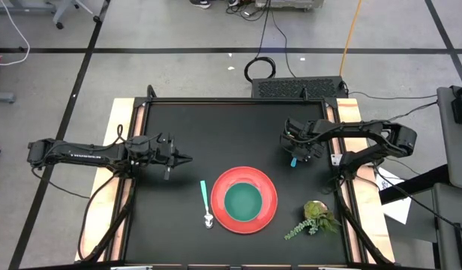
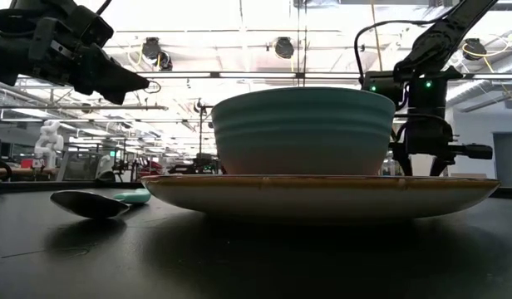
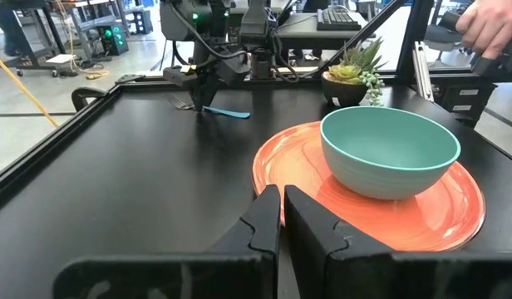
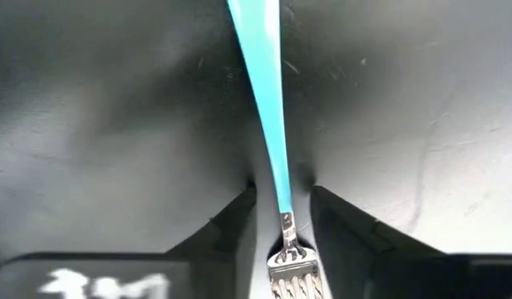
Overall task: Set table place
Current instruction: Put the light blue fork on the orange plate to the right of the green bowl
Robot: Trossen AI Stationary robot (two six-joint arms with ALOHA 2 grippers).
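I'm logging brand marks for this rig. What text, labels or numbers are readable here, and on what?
White lettering on the left arm: too small to read in the high view.
White marking on the dark body at the right wrist view's edge: blurred, unreadable.
Red plate, bowl, spoon, fork: no text visible.

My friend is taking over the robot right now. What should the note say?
Left gripper: shut, holding nothing, waiting over the table's left side.
Right gripper: down at the back right of the table, fingers either side of the fork, closing on its teal handle; grip not yet sure.
Done: red plate sits front centre with the green bowl on it; spoon lies just left of the plate.
The small plant stands right of the plate.
Left: probably lift the fork and lay it beside the plate.
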